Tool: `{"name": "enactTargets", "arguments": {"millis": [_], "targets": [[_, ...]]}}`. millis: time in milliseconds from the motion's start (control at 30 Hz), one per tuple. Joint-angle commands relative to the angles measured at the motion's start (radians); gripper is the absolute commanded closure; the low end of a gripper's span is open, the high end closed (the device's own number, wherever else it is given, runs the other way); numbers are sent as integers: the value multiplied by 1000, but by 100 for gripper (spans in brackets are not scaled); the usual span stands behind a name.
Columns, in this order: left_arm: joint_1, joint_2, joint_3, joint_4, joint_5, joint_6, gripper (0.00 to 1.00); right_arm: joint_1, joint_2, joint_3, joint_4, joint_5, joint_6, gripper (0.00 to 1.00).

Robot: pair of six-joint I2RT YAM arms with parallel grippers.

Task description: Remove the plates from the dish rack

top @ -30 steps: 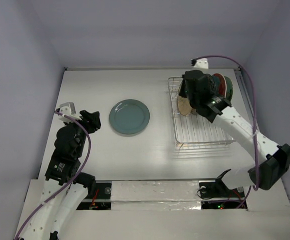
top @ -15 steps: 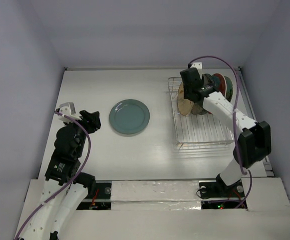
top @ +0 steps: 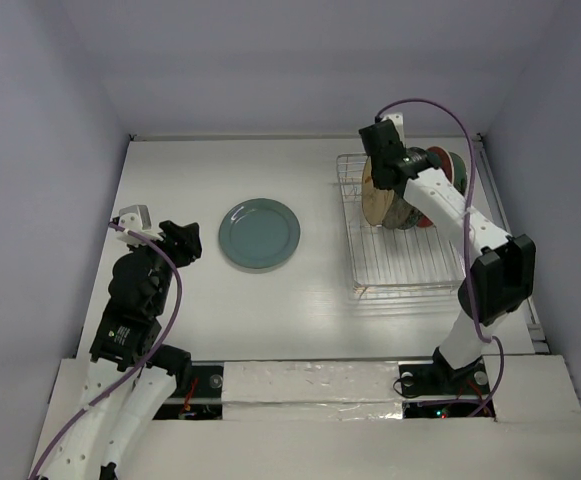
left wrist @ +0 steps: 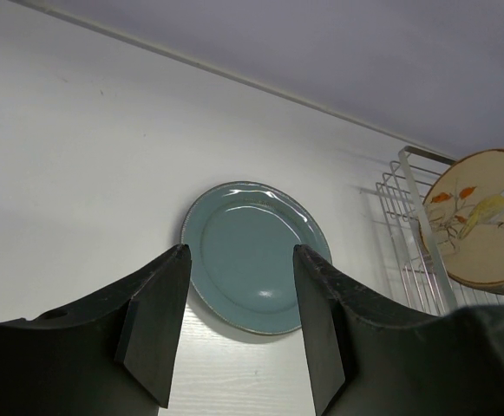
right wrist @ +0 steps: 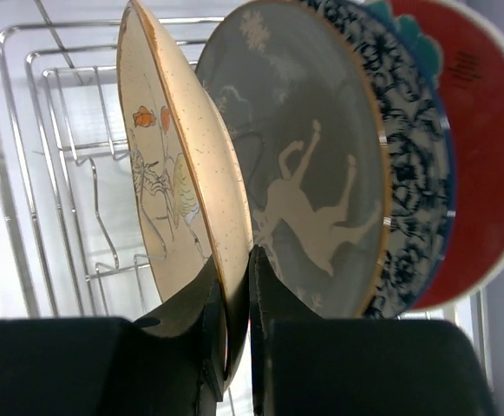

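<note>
White table point(top: 200, 170), pale lavender walls on three sides. The dish rack point(top: 410, 268) sits at the table's right. One teal plate point(top: 259, 234) lies flat near the middle, well apart from the rack.

Step in hand, as a judgement: pulling the next plate out of the rack. The right gripper point(right wrist: 234, 325) is clamped on the near rim of the cream bird plate point(right wrist: 178, 165), one finger on each face. That plate stands on edge at the front of the row. Behind it, close together, are a grey-brown figured plate point(right wrist: 312, 191), a blue floral plate point(right wrist: 416, 173) and a red plate point(right wrist: 486, 156), all upright in the rack. Whether the cream plate's lower edge sits in the slot wires or has cleared them is hard to tell; it is hidden in both views.

Right arm pose: elbow out over the rack's right side, forearm reaching back and left, wrist above the plate row. The left gripper point(left wrist: 238, 321) hovers low over the table left of the teal plate, fingers spread, holding nothing.

Next move likely calls for a straight lift clear of the wires without knocking the neighbouring plate, then a carry left and laying the plate flat on the table.
</note>
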Motion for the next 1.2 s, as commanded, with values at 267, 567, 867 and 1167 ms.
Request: {"name": "enactTargets", "arguments": {"millis": [267,567,867,1167], "targets": [[-5,-15,-6,30,3,0,53,78,-253,242,39,27,-5,100],[-5,-9,-7,27,3,0,53,177,-296,-80,574,-552,315,100],[-5,-4,-7,25,3,-3,53,254,-8,-80,842,-717,576,100],[-5,6,-7,28,3,-1,53,263,132,-151,915,-715,642,100]]}}
